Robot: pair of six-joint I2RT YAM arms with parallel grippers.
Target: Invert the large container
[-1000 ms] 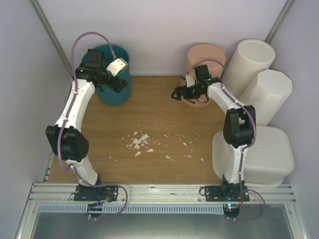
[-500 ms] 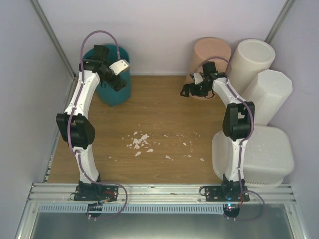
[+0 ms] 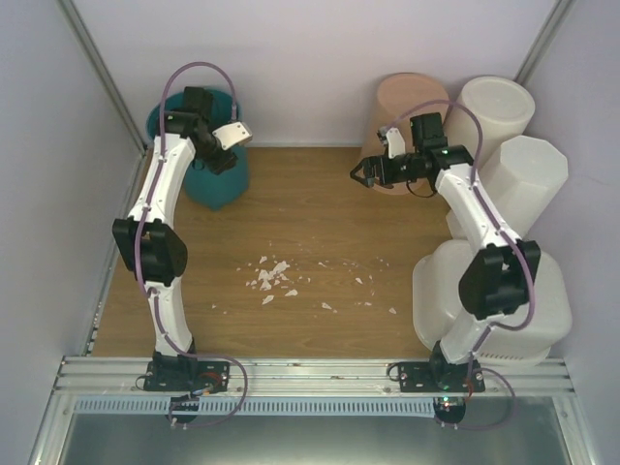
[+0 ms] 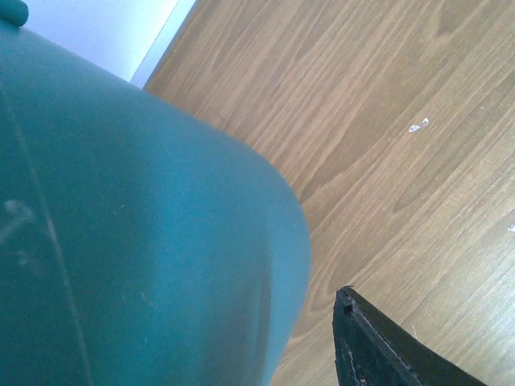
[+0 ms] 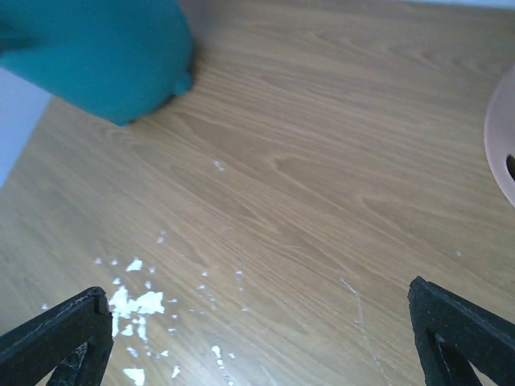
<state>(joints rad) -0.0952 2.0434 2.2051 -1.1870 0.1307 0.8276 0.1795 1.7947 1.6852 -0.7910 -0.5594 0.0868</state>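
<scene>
The large container (image 3: pixel 544 302) is the wide white tub at the near right of the wooden floor, partly covered by my right arm. It shows only in the top view. My right gripper (image 3: pixel 358 175) is open and empty at the far middle, just left of a peach bin (image 3: pixel 409 99) and well away from the tub. In the right wrist view its fingers (image 5: pixel 60 338) stand wide apart over bare floor. My left gripper (image 3: pixel 221 159) is at the far left against a teal bin (image 3: pixel 221 186). Only one finger (image 4: pixel 386 350) shows there, standing apart from the teal wall (image 4: pixel 121 225).
A tall round white bin (image 3: pixel 494 111) and a tall octagonal white bin (image 3: pixel 528 179) stand behind the tub at the far right. White flakes (image 3: pixel 271 276) lie scattered mid-floor and also show in the right wrist view (image 5: pixel 133 305). Walls close in on three sides.
My left arm has come down a little; its gripper stays against the teal bin. My right arm's elbow has swung out right over the tub; its gripper stays by the peach bin.
</scene>
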